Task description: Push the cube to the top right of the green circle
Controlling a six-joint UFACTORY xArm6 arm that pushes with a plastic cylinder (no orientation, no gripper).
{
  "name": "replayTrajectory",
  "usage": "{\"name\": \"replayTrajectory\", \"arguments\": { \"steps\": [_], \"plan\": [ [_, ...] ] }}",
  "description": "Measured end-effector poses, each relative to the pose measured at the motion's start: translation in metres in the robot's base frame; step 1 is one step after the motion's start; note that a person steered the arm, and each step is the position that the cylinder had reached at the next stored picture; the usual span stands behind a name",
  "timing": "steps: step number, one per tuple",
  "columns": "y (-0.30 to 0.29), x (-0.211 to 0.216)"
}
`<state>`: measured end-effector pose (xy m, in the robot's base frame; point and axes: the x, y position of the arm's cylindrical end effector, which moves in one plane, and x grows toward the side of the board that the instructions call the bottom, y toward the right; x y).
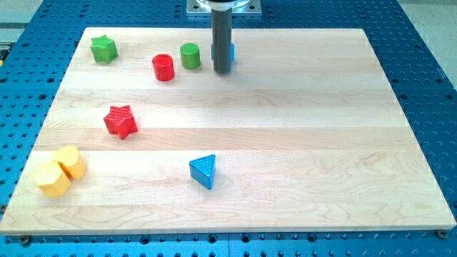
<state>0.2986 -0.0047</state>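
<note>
A green circle block (190, 56) stands near the view's top, left of centre. A blue cube (230, 51) sits just to its right, mostly hidden behind my rod; only a thin blue edge shows on each side of the rod. My tip (222, 71) rests on the board directly in front of the cube, touching or nearly touching it, and to the right of the green circle.
A red cylinder (163, 67) stands left of the green circle. A green star (103, 48) is at the top left. A red star (121, 121) lies at mid left. Two yellow blocks (61, 171) sit at the bottom left. A blue triangle (204, 171) lies at bottom centre.
</note>
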Motion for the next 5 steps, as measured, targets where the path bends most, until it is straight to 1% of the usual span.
{"name": "replayTrajectory", "arguments": {
  "steps": [1, 2, 3, 4, 5],
  "plan": [
    [-0.001, -0.007],
    [0.044, 0.010],
    [0.067, -0.017],
    [0.063, -0.031],
    [0.025, -0.031]
  ]
}}
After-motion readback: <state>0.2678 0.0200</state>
